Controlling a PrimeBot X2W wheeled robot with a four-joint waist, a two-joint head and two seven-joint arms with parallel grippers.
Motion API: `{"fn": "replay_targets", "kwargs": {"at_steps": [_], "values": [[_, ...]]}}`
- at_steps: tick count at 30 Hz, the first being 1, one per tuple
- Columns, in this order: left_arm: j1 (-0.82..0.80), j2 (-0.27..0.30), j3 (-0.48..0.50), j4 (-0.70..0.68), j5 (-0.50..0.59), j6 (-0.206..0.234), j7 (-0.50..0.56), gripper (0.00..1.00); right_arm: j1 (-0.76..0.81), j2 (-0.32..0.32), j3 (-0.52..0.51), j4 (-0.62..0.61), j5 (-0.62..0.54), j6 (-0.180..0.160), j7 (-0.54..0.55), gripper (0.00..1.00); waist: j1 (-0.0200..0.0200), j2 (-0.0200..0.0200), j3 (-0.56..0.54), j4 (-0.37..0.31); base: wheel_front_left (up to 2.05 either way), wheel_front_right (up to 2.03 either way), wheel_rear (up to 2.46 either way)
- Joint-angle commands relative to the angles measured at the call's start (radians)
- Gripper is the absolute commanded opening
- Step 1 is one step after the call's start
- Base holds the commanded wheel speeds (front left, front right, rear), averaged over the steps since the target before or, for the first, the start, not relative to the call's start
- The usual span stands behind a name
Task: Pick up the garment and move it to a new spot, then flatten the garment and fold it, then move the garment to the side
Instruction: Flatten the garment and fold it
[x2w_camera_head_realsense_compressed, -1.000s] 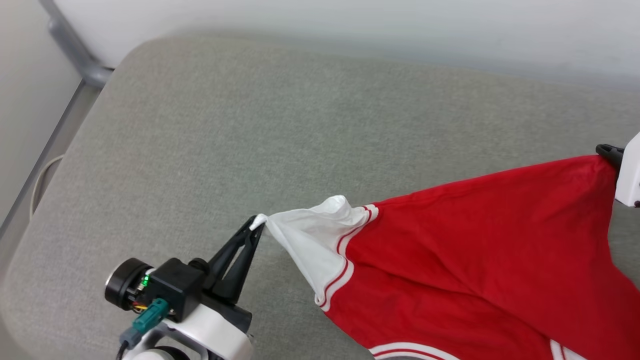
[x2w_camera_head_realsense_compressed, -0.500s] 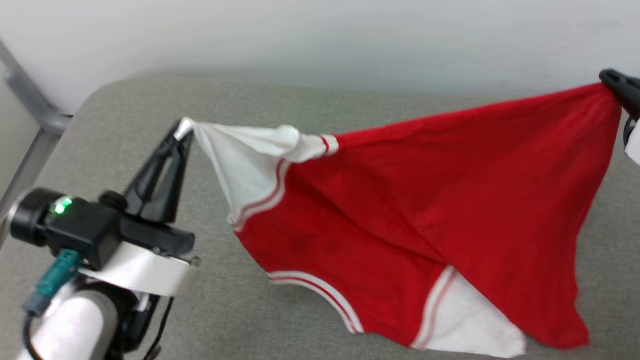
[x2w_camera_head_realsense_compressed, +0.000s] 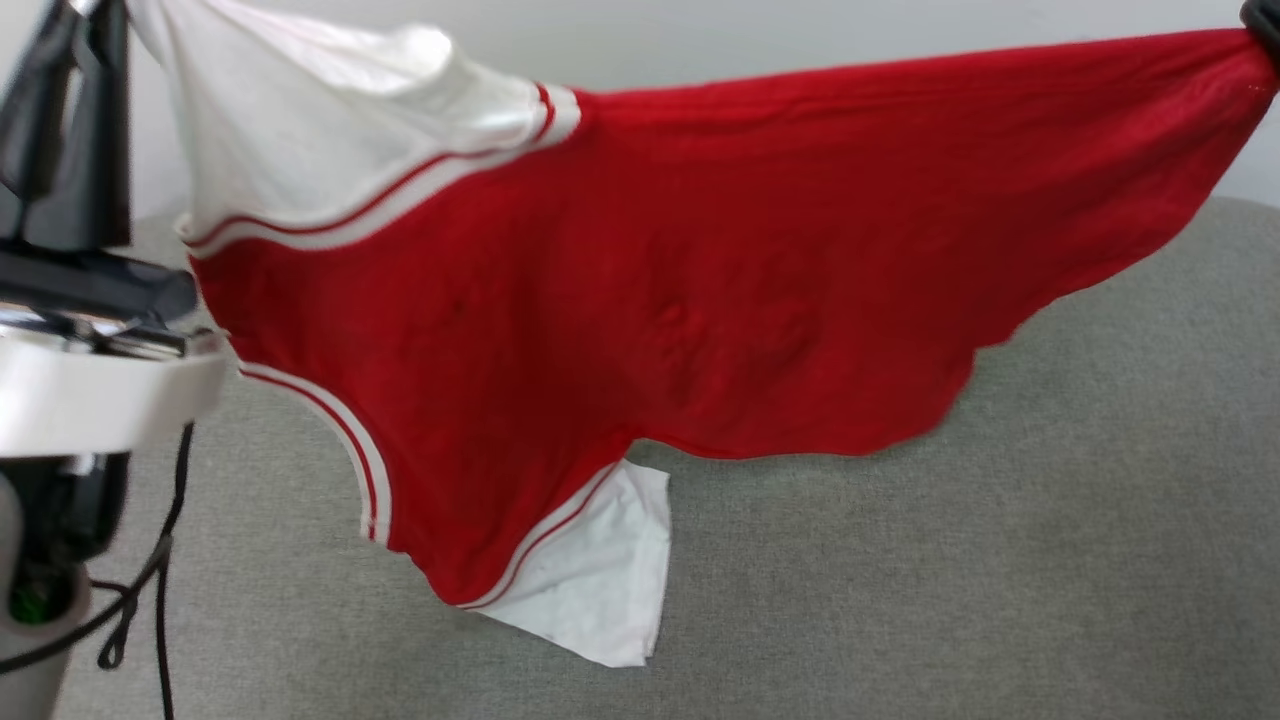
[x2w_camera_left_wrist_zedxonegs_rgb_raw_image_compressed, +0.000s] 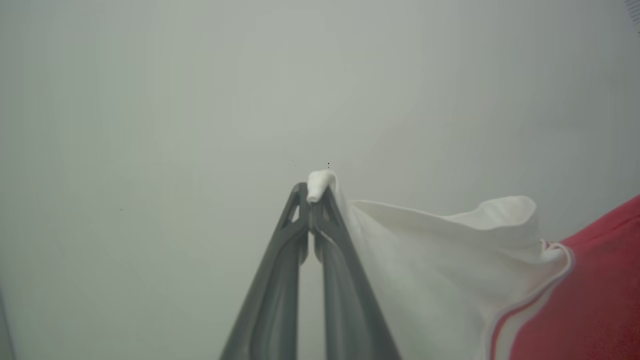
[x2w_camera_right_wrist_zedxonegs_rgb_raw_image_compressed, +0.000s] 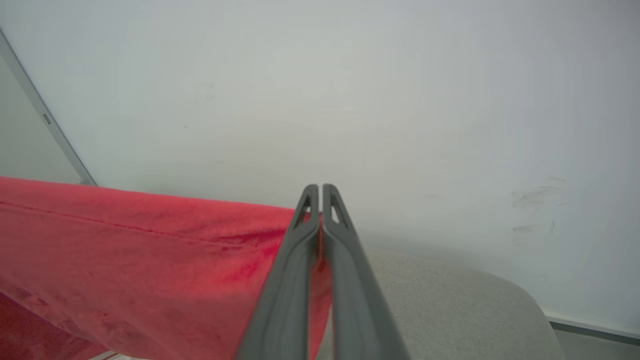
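The red T-shirt (x2w_camera_head_realsense_compressed: 640, 280) hangs stretched above the grey cushion (x2w_camera_head_realsense_compressed: 900, 560). The left fingers (x2w_camera_left_wrist_zedxonegs_rgb_raw_image_compressed: 285, 260) are clamped together on just the tip of one white sleeve (x2w_camera_head_realsense_compressed: 330, 130), and the right fingers (x2w_camera_right_wrist_zedxonegs_rgb_raw_image_compressed: 292, 270) are pinched shut on a bunched red corner. That sleeve-tip hold looks thin, so a harder pull apart or a quick swing could tug the cloth free and drop that side in a heap on the cushion. The lower white sleeve (x2w_camera_head_realsense_compressed: 590, 570) dangles close to the cushion and may tuck under as the shirt is laid down, leaving a fold to flatten.
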Motion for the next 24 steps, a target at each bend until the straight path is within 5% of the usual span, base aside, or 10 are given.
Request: {"fn": "replay_targets", "kwargs": {"at_steps": [1,13,24], "values": [[-0.029,0.014,0.012,-0.003,0.001,-0.005,0.005,0.0,-0.022,0.007,-0.005,-0.013,-0.005,-0.001,0.005,0.0,0.0001,0.0,0.012,-0.01,0.0,0.0,0.0],[-0.28,0.108,0.041,0.048,-0.012,-0.086,0.056,0.0,-0.135,0.022,-0.032,-0.061,-0.037,-0.001,-0.001,0.0,0.0001,0.0,0.153,-0.036,0.0,0.0,0.0],[-0.699,0.159,-0.05,0.281,0.043,-0.226,0.052,0.0,-0.404,0.007,-0.019,0.022,-0.129,-0.001,-0.052,0.0,0.0001,0.0,0.401,-0.016,0.0,0.0,0.0]]}}
